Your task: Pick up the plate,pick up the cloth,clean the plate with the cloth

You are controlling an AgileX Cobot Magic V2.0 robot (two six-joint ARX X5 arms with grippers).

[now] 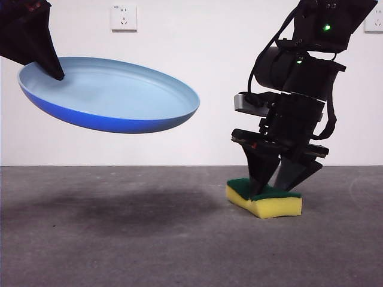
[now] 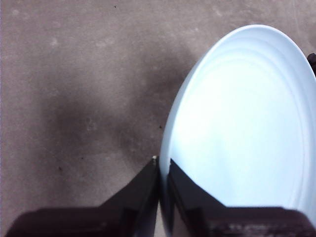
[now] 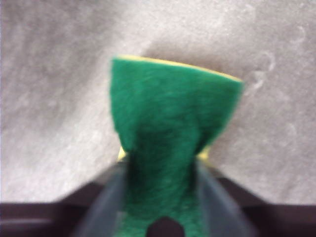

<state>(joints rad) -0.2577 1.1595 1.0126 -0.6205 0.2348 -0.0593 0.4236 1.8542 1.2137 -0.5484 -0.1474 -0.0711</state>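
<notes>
Plate is up in the air on the left side of the front view, tilted so you can see into the pale blue inside, with its darker blue underside showing and a soft shadow on the grey table below it. The left gripper has it by the rim, one black jaw on each side of the edge, pinched tight. Over on the right, the right gripper is down at table level with its jaws squeezing the cloth, which is really a yellow sponge with a green scrubby top. You can see the green layer pinched in narrow between the jaws in the right wrist view. The sponge looks like it's sitting on the table, well apart from the plate. White wall behind with a socket.
</notes>
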